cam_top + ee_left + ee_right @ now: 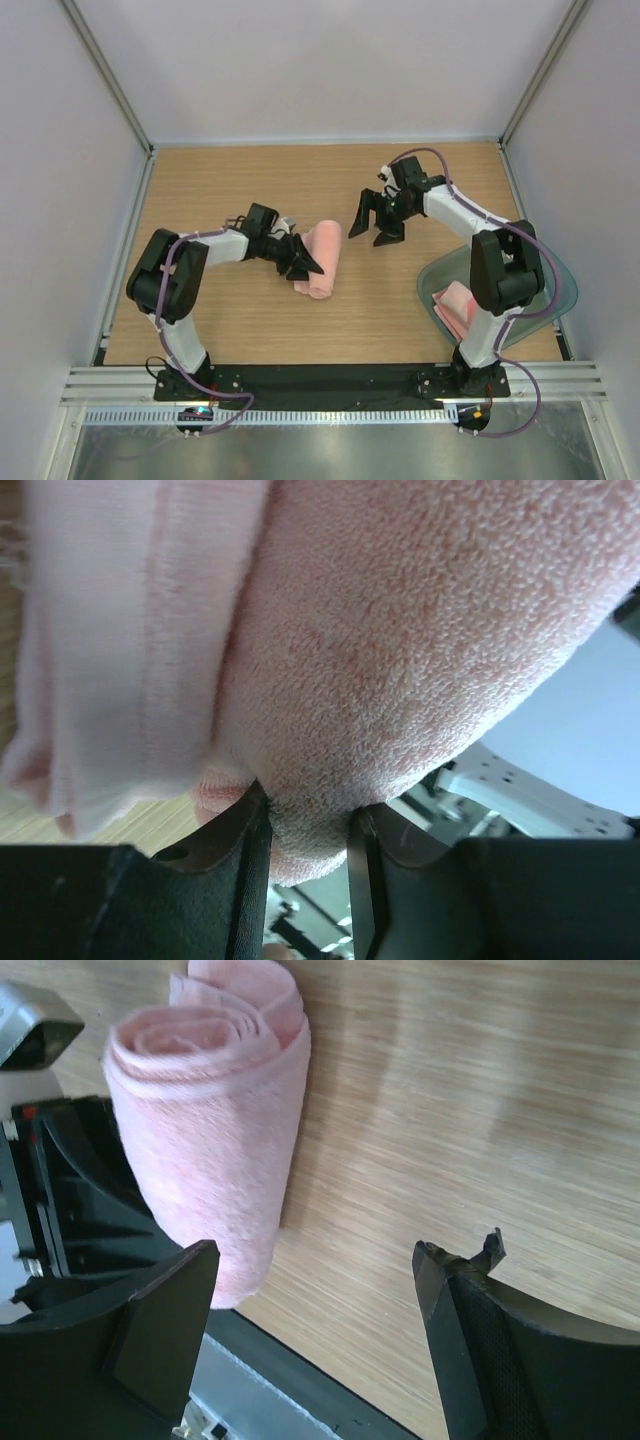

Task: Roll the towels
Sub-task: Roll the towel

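The left claw (pixel 303 262) is pinching the rolled towel (pixel 320 258) near the middle of the desk (pixel 230 330). The right claw (pixel 375 225) is hanging wide open and empty (just beside the roll). Next, I think, is handing the roll over from the left claw to the right.

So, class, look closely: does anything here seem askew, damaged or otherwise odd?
Only the rolled towel: its end is uneven, with inner layers poking out past the outer wrap, so the roll looks telescoped. The left gripper pinches a fold of it. Nothing looks spilled or damaged.
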Robot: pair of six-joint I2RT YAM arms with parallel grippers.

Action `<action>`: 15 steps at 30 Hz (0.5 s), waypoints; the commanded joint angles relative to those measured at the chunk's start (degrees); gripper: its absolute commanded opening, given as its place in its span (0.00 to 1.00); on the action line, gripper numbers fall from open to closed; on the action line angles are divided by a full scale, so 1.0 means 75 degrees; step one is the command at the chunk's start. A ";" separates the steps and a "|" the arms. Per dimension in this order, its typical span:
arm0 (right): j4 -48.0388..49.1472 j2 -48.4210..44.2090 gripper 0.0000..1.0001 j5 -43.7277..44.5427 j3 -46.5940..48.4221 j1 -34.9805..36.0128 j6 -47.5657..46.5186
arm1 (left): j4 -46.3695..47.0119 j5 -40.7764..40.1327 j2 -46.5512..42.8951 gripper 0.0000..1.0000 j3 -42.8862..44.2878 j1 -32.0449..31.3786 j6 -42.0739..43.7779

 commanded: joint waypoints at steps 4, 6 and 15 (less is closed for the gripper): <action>0.2460 -0.0710 0.86 -0.1375 -0.1454 0.0289 0.0647 | 0.1809 0.1601 0.0408 0.16 -0.1063 0.1061 -0.1008; 0.3073 -0.0780 0.86 -0.1563 -0.1772 0.0487 0.1057 | 0.1856 0.1718 0.0502 0.15 -0.1216 0.1389 -0.0938; 0.5314 -0.0442 0.89 -0.1577 -0.2512 0.1098 0.1879 | 0.1119 0.1766 0.1239 0.14 -0.1252 0.2210 -0.0013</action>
